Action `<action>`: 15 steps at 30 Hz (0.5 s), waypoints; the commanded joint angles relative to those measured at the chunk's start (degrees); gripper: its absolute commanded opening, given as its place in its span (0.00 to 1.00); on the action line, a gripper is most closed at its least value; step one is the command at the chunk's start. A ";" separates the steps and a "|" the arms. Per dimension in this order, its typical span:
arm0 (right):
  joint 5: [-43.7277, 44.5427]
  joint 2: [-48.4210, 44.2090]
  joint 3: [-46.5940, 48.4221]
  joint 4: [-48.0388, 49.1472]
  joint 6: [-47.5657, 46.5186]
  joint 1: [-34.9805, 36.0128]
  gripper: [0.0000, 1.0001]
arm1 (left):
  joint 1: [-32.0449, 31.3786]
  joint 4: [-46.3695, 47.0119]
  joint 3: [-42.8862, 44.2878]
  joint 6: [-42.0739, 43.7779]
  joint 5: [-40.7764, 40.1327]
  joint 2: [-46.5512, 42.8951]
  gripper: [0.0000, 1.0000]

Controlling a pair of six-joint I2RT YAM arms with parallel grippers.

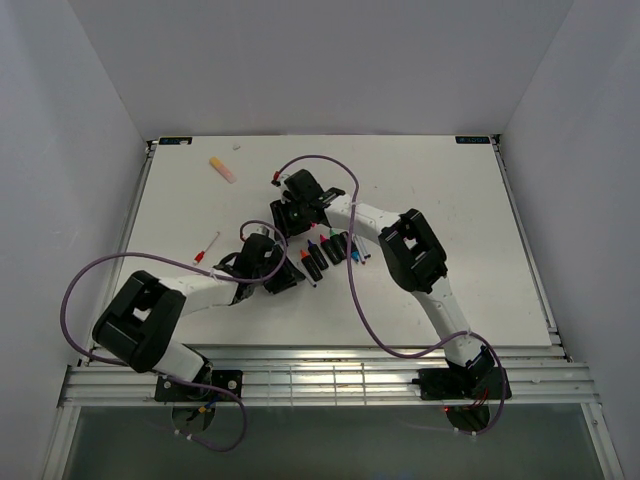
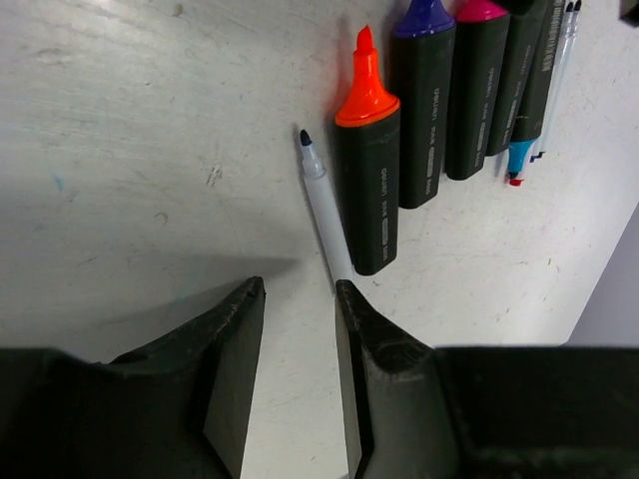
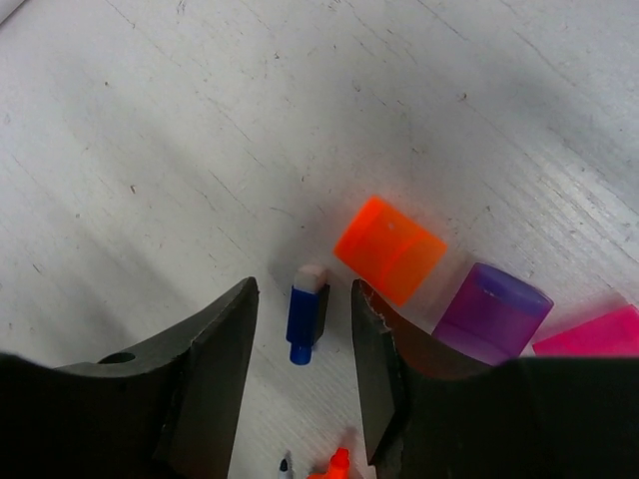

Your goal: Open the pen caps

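Four loose caps are lying on the table (image 1: 450,200): an orange cap (image 3: 389,249), a purple cap (image 3: 491,311), a pink cap (image 3: 589,334) and one tiny blue cap (image 3: 308,317), which is sitting between the parted fingers of the right gripper (image 3: 305,289). Five uncapped markers are lying side by side: an orange highlighter (image 2: 364,170), a purple highlighter, a pink highlighter, a green highlighter and a blue highlighter, with one thin white pen (image 2: 324,210) just beside the orange. The left gripper (image 2: 300,289) is hovering low at that pen's end, jaws apart, holding nothing

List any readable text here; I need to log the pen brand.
Partly legible.
Pale print along the black highlighter bodies: "deli", the rest too blurred to read.
Dark stickers at the far corners of the table: too small to read.
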 commanded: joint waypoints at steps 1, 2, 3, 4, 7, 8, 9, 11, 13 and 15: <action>0.69 -5.06 -0.70 -0.81 -1.77 -0.24 0.49 | 0.28 -4.63 -1.16 0.12 -2.52 -3.55 0.46; 0.70 -5.59 -1.31 -0.64 -1.95 -0.24 0.49 | 0.28 -5.07 -1.16 0.03 -3.22 -4.26 0.46; 0.96 -6.64 -1.49 -0.55 -2.12 -0.24 0.49 | 0.28 -6.65 -1.25 0.12 -3.49 -5.13 0.46; 1.13 -7.09 -1.76 -0.55 -2.47 -0.24 0.50 | 0.28 -7.71 -1.16 0.03 -3.84 -6.01 0.46; 1.75 -9.46 -2.72 -0.55 -3.27 -0.32 0.52 | 0.37 -11.75 0.59 1.00 -5.34 -9.97 0.47; 2.10 -10.07 -2.99 -0.55 -3.97 -0.33 0.53 | 0.46 -14.37 2.25 1.70 -7.86 -11.63 0.48; 2.54 -11.21 -3.51 -0.46 -4.23 -0.41 0.55 | 0.46 -15.53 3.31 2.14 -8.41 -12.34 0.49; 2.63 -12.44 -4.13 -0.37 -4.94 -0.67 0.57 | 0.81 -18.94 5.51 3.37 -9.73 -14.10 0.51; 2.80 -14.38 -5.27 -0.37 -5.20 -0.85 0.59 | 1.51 -20.98 9.20 5.30 -12.45 -15.24 0.53; 3.85 -17.09 -6.50 -0.11 -5.29 -1.38 0.60 | 2.47 -23.87 12.18 6.79 -14.56 -15.43 0.57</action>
